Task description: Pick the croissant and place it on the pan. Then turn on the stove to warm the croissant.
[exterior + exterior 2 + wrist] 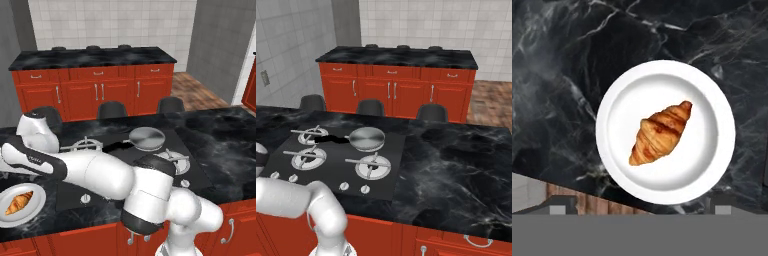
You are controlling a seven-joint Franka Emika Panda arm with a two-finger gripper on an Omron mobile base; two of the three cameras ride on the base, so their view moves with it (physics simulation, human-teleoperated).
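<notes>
One croissant (661, 133) lies on one white plate (617, 100), on black marble counter (557, 75) left of stove (331, 167). One pan (367, 138) sits on stove's back-right burner, handle pointing left. Four burners, four knobs along front edge. Gripper (639, 207) above plate, jaws spread wide, holding nothing. Three dark stools behind island.

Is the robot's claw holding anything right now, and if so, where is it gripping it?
Nothing is held. The gripper is open, looking down on the croissant, which lies untouched on the white plate on the black counter.
</notes>
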